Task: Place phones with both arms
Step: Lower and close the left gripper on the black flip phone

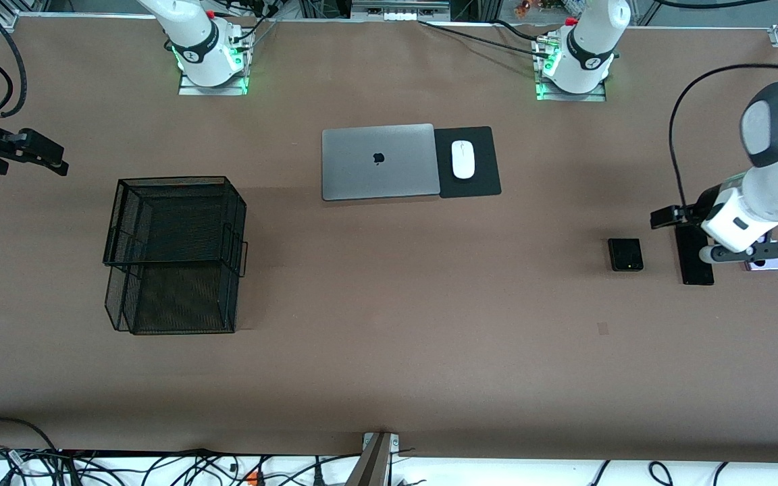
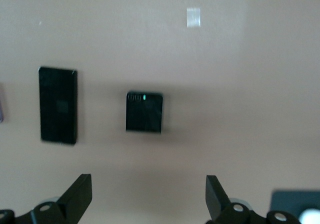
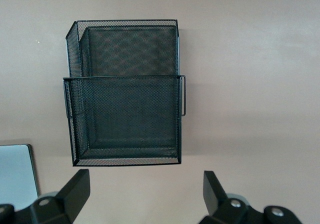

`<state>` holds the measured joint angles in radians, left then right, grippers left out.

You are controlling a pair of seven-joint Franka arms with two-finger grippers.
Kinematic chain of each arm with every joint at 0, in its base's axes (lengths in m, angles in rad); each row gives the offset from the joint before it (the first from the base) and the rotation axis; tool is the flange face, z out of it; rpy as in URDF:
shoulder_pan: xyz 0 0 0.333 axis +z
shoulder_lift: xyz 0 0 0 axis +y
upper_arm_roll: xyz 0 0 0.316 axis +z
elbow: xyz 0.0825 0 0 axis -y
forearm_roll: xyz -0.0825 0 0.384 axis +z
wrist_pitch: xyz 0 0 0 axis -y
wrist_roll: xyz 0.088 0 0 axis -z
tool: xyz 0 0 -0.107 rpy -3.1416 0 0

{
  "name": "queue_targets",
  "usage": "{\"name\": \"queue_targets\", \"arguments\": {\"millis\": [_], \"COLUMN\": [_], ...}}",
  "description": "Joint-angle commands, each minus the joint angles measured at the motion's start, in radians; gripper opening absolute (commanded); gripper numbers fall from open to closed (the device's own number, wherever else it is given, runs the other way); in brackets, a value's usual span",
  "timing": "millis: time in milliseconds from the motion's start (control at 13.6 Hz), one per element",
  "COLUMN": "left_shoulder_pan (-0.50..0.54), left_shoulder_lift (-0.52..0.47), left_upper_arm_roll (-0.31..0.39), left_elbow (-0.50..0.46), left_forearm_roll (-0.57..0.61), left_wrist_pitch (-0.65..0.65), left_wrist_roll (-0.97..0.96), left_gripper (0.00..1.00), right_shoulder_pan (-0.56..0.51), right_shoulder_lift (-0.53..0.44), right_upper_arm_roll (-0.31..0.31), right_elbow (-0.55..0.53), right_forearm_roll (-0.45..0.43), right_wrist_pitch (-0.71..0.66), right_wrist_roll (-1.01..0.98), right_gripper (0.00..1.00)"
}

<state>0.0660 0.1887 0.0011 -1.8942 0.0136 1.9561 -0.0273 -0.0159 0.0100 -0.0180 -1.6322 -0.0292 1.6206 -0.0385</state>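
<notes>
Three phones lie in a row toward the left arm's end of the table. The small square black one (image 1: 625, 254) is the one closest to the table's middle, and it also shows in the left wrist view (image 2: 144, 112). The long slim black slab (image 1: 694, 260) lies beside it (image 2: 58, 105). The lilac-white one (image 1: 764, 264) is mostly hidden under the left arm's hand (image 1: 733, 226). My left gripper (image 2: 148, 194) is open and empty, up in the air by the phones. My right gripper (image 3: 146, 191) is open and empty, up in the air near the mesh basket.
A black two-tier mesh basket (image 1: 173, 253) stands toward the right arm's end and also shows in the right wrist view (image 3: 125, 91). A closed silver laptop (image 1: 379, 162) lies mid-table, with a white mouse (image 1: 462, 159) on a black pad (image 1: 480, 182) beside it.
</notes>
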Motion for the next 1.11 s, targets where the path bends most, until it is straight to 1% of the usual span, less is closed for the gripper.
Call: {"name": "queue_targets", "arguments": {"millis": [0,221,369,516,811,1032], "left_shoulder_pan": [0.008,0.009,0.008,0.011,0.031,0.032], "left_shoulder_lift": [0.001,0.064,0.11,0.153,0.199,0.222], "left_upper_arm_roll": [-0.003,-0.003,-0.003,-0.003,-0.003,-0.003], "left_elbow": [-0.121,-0.192,-0.212,-0.22,-0.272,-0.278], "left_forearm_roll": [0.015,0.029,0.049,0.103,0.103,0.103], "left_wrist_pitch": [0.18,0.344,0.429,0.486,0.607,0.632], "left_wrist_roll": [0.032,0.032,0.032,0.032,0.032,0.032], "left_gripper": [1.0,1.0,1.0,1.0,1.0,1.0], "right_shoulder_pan": [-0.01,-0.01,-0.01,-0.01,-0.01,-0.01], "right_shoulder_lift": [-0.002,-0.002,-0.002,-0.002,-0.002,-0.002], "right_upper_arm_roll": [0.006,0.006,0.006,0.006,0.006,0.006], "right_elbow": [0.012,0.012,0.012,0.012,0.012,0.012], "right_forearm_roll": [0.02,0.02,0.02,0.02,0.02,0.02], "right_wrist_pitch": [-0.005,-0.005,-0.005,-0.005,-0.005,-0.005], "right_wrist_roll": [-0.004,-0.004,-0.004,-0.004,-0.004,-0.004], "right_gripper": [1.0,1.0,1.0,1.0,1.0,1.0]}}
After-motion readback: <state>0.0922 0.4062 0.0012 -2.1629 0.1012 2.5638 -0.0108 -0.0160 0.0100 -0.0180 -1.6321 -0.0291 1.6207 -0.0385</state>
